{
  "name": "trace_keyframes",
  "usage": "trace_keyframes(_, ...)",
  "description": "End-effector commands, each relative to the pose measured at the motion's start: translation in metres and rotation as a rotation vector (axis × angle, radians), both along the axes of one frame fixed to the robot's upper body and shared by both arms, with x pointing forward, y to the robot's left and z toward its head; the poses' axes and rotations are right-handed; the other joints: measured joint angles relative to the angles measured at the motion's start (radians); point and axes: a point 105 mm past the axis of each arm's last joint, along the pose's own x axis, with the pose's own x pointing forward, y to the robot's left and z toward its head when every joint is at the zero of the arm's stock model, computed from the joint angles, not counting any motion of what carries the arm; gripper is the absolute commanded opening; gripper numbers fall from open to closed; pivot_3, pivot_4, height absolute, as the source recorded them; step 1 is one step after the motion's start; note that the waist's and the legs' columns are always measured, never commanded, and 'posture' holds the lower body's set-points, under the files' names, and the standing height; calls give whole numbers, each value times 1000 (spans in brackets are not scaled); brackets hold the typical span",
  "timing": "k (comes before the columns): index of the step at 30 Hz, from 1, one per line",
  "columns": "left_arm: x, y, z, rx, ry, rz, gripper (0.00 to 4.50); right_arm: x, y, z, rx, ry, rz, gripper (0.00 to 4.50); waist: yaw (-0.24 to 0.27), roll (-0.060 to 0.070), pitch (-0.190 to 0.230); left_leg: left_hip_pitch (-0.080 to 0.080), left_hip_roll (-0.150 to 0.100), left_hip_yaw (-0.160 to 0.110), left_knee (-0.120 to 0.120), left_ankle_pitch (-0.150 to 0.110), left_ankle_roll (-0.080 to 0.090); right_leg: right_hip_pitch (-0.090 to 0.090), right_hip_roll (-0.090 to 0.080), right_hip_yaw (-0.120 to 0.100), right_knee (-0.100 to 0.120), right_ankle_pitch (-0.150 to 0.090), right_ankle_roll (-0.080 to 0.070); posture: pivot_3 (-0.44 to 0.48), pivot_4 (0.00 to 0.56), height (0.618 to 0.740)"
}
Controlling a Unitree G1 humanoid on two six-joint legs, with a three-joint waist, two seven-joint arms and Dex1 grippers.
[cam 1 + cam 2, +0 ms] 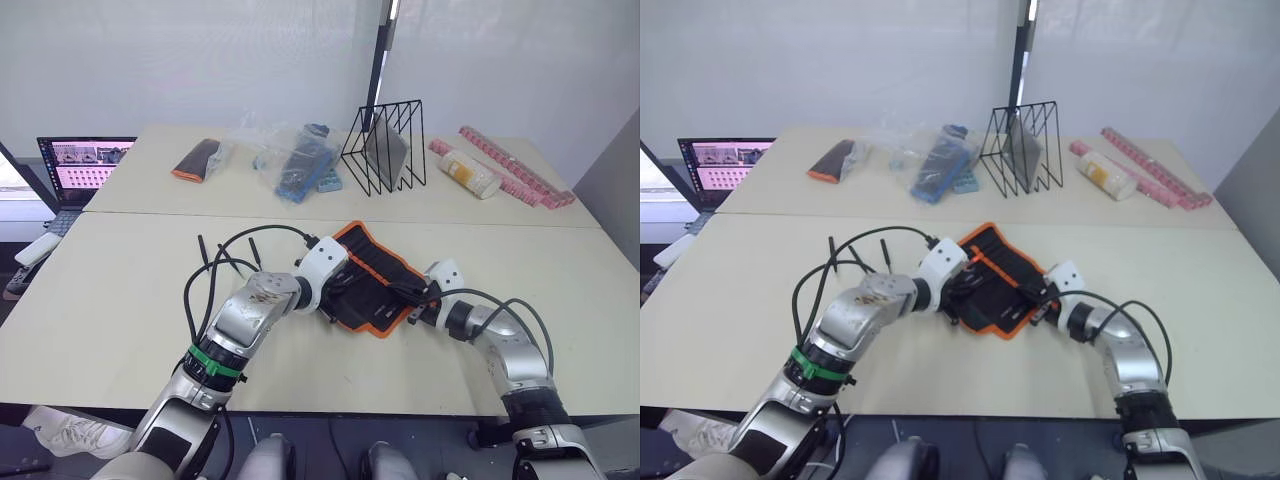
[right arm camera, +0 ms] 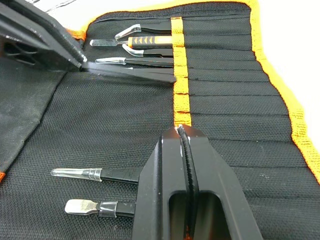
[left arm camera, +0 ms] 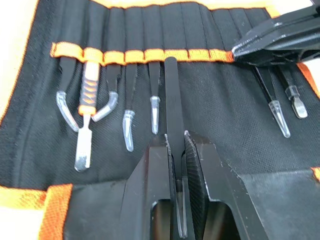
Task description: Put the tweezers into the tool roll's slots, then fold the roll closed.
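Left fingers (image 3: 176, 165): we pinch a tweezer (image 3: 172, 100), aiming it at a slot.
Right fingers (image 2: 186, 150): closed, pinning the roll (image 2: 120, 115) flat.

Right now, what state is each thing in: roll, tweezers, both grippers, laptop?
Tool roll: unrolled, open on the table.
Held tweezers: tip at a slot's orange band, not pushed in.
Loose tweezers: lying on the table.
Left gripper: shut on held tweezers.
Right gripper: shut, on the orange band.
Laptop: open, screen lit.
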Motion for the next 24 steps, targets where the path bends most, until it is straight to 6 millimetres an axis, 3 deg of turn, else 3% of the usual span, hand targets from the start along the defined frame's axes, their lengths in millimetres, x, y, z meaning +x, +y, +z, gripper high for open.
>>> trace_keyframes(1,-2,-3,10,-24,-26,-14,28,-7,-5,-23,-16,93,-28,0,0,0,0,0,0,0,0,0,0,0,0,0,0,0,0,0,150,685)
trace_keyframes(9,11,-8,14,-46,-40,25,28,-7,-2,-24,-16,95,-20,0,0,0,0,0,0,0,0,0,0,0,0,0,0,0,0,0,150,685)
trace_keyframes(24,28,-39,-1,-15,-37,-123,28,-7,0,-27,-30,103,-20,0,9,0,0,0,-1,0,1,1,2,3,0,0,-4,-1,1,0,150,685)
